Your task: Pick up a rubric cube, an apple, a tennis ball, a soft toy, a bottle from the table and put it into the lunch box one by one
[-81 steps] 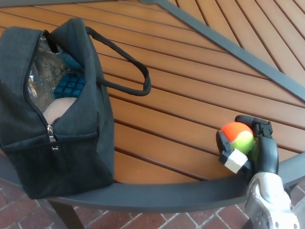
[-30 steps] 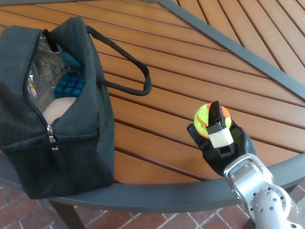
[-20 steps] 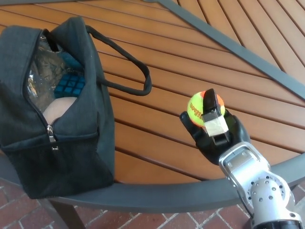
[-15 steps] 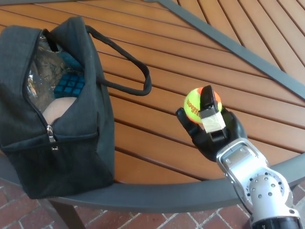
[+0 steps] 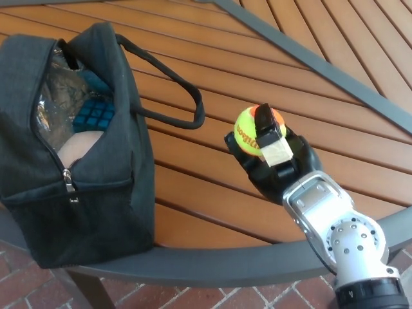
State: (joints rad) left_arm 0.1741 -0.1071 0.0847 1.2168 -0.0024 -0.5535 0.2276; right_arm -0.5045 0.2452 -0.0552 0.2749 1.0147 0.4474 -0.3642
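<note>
Right hand (image 5: 273, 161) has moved up and left across the table since the earlier frames, carrying the yellow-and-orange tennis ball (image 5: 250, 131) off the table edge and closer to the bag. Black fingers are wrapped around the ball from below and behind; one finger with a pale taped pad lies over its front. Ball is clear of the tabletop, held above the slats.

Silver forearm comes in from the lower right corner, crossing the dark grey metal rim of the round wooden slatted table (image 5: 257, 77).

Dark grey fabric lunch box (image 5: 96, 193) sits at the left on the table edge, zip open along the top, black loop handle (image 5: 183, 103) flopped onto the slats toward the hand. Inside: a blue rubric cube (image 5: 95, 116) against a crinkled silver lining, and below it a pale rounded object I cannot identify.

Ball and bag are well apart, bare slats between. Left hand is out of view.
</note>
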